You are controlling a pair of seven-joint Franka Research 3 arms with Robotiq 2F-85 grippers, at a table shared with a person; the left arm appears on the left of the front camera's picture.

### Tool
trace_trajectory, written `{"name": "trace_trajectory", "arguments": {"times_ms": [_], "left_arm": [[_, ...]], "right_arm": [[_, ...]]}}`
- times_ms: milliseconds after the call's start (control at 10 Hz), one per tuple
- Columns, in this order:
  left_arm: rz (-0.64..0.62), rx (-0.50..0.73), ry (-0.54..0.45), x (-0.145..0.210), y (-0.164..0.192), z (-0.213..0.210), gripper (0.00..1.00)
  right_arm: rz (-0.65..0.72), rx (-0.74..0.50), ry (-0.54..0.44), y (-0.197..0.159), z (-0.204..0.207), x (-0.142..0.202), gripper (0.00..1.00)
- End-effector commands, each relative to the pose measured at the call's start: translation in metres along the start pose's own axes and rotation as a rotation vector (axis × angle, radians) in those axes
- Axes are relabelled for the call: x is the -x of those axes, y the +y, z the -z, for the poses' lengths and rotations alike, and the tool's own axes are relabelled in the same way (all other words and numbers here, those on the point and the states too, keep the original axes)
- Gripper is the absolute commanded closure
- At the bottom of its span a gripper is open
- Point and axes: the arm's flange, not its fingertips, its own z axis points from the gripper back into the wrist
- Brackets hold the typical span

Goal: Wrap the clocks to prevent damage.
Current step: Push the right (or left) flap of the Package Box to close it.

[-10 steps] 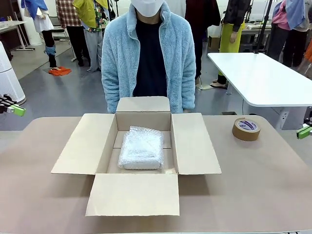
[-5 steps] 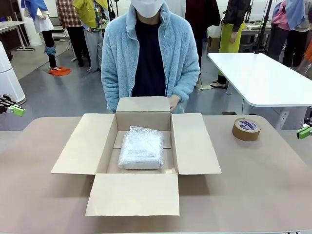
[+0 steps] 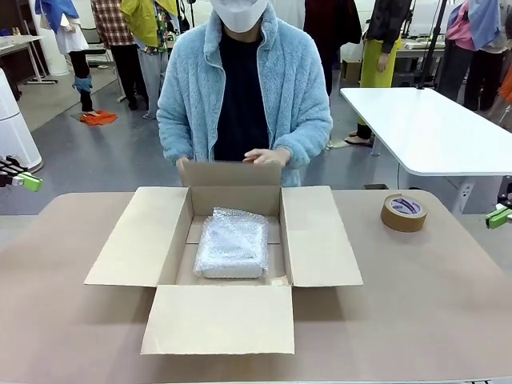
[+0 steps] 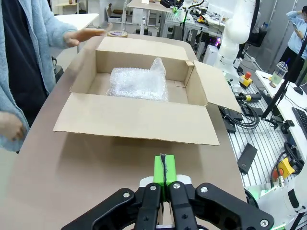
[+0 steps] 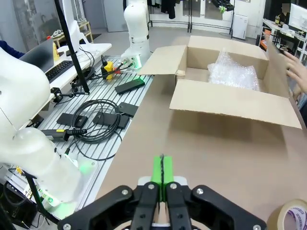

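The clocks (image 3: pixel 233 242) lie as one flat whitish bubble-wrap parcel on the floor of an open cardboard box (image 3: pixel 136 240) at the table's middle; the parcel also shows in the left wrist view (image 4: pixel 138 83) and the right wrist view (image 5: pixel 232 71). The person's hands (image 3: pixel 266 155) hold the box's far flap, tipped up. My left gripper (image 3: pixel 29 182) hangs shut and empty at the far left edge, well away from the box. My right gripper (image 3: pixel 499 215) sits shut and empty at the far right edge. Both pairs of green pads (image 4: pixel 164 169) (image 5: pixel 161 169) press together.
A brown tape roll (image 3: pixel 404 211) lies on the table right of the box. The box's side and near flaps are folded outward above the brown tabletop (image 3: pixel 416 304). A white table (image 3: pixel 432 128) stands beyond at the right, and people stand farther off.
The person's hands have come up to the box's far flap and lifted it from lying back to nearly upright. Neither gripper has moved.
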Motion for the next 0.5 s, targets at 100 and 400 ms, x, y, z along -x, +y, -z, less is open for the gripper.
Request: {"name": "trace_trajectory", "arguments": {"times_ms": [100, 400], "left_arm": [[0.000, -0.004, -0.008, 0.0005, -0.0010, -0.0003, 1.00], [0.000, -0.004, -0.008, 0.0005, -0.0010, -0.0003, 1.00]], "right_arm": [[-0.003, 0.003, -0.012, 0.0028, 0.0030, 0.0001, 0.99], [-0.003, 0.003, -0.012, 0.0028, 0.0030, 0.0001, 0.99]]}}
